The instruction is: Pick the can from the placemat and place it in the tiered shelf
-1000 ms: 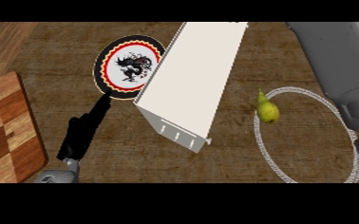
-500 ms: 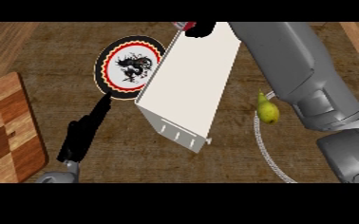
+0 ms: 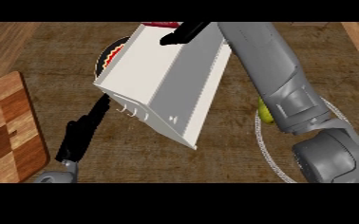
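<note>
Starting close: my left hand (image 3: 82, 133) rests released, fingers straight, above the bench (image 3: 210, 166). Past the white shelf (image 3: 157, 83), my right hand (image 3: 184, 32) reaches unclenched, holding nothing, toward a red sliver near the placemat (image 3: 111, 57), probably the can (image 3: 161, 24). Light, stiff, slick, I judge; I'd wrap its sides.
</note>
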### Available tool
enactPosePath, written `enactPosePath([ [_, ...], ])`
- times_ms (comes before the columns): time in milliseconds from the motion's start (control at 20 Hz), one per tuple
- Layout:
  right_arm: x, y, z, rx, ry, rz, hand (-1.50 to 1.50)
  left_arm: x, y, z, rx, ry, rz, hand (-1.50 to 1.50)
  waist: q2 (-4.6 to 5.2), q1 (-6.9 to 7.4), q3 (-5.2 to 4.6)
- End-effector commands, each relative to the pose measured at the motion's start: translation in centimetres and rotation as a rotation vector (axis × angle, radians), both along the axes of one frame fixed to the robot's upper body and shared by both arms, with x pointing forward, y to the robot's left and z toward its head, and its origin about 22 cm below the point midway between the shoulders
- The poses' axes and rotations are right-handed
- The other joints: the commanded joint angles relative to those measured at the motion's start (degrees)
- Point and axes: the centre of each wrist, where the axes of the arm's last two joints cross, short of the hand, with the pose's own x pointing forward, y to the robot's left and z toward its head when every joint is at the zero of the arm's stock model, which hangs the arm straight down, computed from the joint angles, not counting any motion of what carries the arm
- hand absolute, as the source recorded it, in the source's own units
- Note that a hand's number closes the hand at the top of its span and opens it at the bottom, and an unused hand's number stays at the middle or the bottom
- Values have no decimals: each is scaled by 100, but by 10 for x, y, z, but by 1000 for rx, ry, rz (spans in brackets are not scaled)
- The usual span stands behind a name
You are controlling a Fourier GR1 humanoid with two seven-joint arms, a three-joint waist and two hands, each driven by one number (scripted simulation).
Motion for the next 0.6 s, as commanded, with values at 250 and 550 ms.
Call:
enactPosePath([
  [250, 11, -37, 23, 370, 106, -226, -150, 8, 3, 7, -9, 20, 18, 0, 49, -64, -16],
  [550, 17, -118, 62, 476, 17, -522, -150, -1, -6, 4, 0, -6, 1, 0, 84, 17, -16],
])
